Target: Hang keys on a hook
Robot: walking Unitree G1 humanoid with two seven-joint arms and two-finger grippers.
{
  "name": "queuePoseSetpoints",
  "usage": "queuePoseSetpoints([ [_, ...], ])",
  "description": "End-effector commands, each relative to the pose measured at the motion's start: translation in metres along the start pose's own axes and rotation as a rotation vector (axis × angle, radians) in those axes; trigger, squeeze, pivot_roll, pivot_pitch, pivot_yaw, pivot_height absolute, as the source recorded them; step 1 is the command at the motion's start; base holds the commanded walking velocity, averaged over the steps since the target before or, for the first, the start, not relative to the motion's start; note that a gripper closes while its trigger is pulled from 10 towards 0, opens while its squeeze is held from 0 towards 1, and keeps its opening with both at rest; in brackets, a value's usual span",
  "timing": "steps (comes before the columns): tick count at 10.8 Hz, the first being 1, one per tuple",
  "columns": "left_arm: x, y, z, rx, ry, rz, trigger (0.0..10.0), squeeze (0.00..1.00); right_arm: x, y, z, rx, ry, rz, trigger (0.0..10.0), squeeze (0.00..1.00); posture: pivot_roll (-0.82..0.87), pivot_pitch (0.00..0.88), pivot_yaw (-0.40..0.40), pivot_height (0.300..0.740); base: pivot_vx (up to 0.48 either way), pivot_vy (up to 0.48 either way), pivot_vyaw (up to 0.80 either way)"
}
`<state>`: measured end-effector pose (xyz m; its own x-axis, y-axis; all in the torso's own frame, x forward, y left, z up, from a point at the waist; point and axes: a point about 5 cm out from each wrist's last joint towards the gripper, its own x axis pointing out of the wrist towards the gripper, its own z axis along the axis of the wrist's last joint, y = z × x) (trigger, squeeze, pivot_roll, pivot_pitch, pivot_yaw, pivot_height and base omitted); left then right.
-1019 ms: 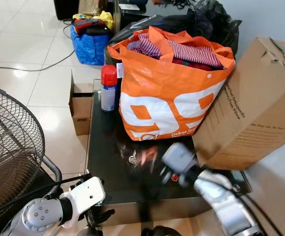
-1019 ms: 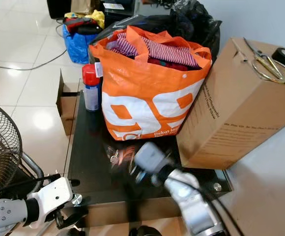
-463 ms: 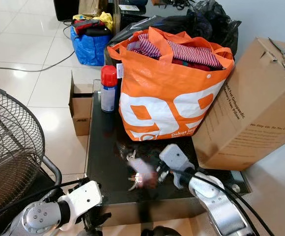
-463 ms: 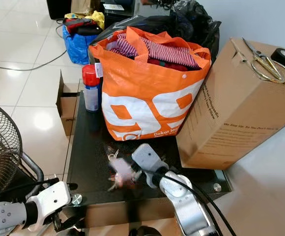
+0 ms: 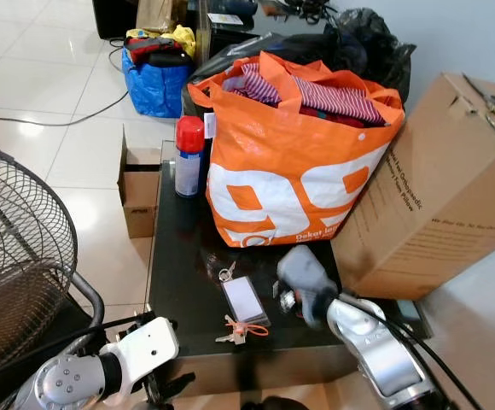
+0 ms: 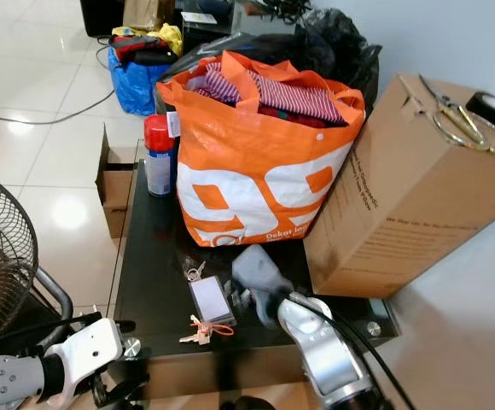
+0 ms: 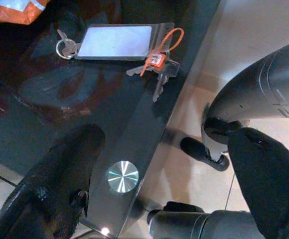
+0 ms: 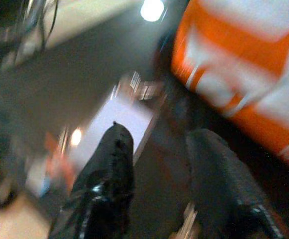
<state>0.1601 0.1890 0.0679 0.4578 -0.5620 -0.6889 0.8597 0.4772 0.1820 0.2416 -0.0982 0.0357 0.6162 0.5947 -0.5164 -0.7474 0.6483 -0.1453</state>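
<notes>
- Spread and empty, my right gripper [image 8: 157, 164] hangs low over the glass table [image 5: 179, 256], just beside the keys [image 5: 244, 301]; its view is blurred.
- My left gripper [image 7: 159, 184] also has its fingers apart, down at the table's near edge.
- Those keys lie flat on the glass, apart from either gripper: clear tag in the middle, ring end toward the orange bag [image 5: 294, 171], orange-tied end toward the near edge, long axis running roughly front to back.
</notes>
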Motion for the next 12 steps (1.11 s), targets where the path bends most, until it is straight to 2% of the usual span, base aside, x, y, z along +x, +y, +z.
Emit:
queuePoseSetpoints([
  [1,-0.001,-0.001,0.006,0.001,-0.017,-0.001,10.0,0.27,0.002,-0.001,-0.008,-0.039,0.046,0.034,10.0,1.00,0.04,0.060,-0.177,0.732,0.000,0.000,0.00],
  [2,-0.001,-0.001,0.008,0.002,-0.020,-0.004,10.0,0.27,0.011,0.005,-0.016,-0.149,0.099,0.111,10.0,0.31,0.04,0.071,-0.180,0.732,0.000,0.000,0.00],
  [3,-0.002,-0.002,0.010,0.003,-0.021,-0.009,10.0,0.27,0.021,0.011,-0.022,-0.200,0.137,0.163,10.0,0.00,0.04,0.076,-0.181,0.732,0.000,0.000,0.00],
  [4,-0.003,-0.003,0.012,0.002,-0.022,-0.012,10.0,0.27,0.028,0.015,-0.025,-0.242,0.160,0.198,10.0,0.00,0.04,0.089,-0.186,0.732,0.000,0.000,0.00],
  [6,-0.008,-0.009,0.014,-0.006,-0.014,-0.019,10.0,0.27,0.039,0.021,-0.025,-0.247,0.156,0.243,10.0,0.00,0.05,0.108,-0.197,0.732,0.000,0.000,0.00],
  [7,-0.011,-0.012,0.014,-0.016,-0.009,-0.022,10.0,0.27,0.044,0.023,-0.027,-0.263,0.175,0.245,5.4,0.00,0.05,0.118,-0.201,0.732,0.000,0.000,0.00],
  [9,-0.012,-0.013,0.014,-0.022,-0.003,-0.023,10.0,0.27,0.047,0.023,-0.034,-0.270,0.213,0.234,2.5,0.00,0.05,0.122,-0.204,0.732,0.000,0.000,0.00],
  [10,-0.012,-0.014,0.013,-0.026,0.001,-0.023,10.0,0.27,0.047,0.022,-0.038,-0.266,0.229,0.238,0.0,0.00,0.05,0.127,-0.208,0.732,0.000,0.000,0.00],
  [12,-0.012,-0.016,0.009,-0.034,0.011,-0.022,10.0,0.27,0.047,0.019,-0.042,-0.245,0.239,0.236,0.0,0.00,0.05,0.126,-0.206,0.732,0.000,0.000,0.00],
])
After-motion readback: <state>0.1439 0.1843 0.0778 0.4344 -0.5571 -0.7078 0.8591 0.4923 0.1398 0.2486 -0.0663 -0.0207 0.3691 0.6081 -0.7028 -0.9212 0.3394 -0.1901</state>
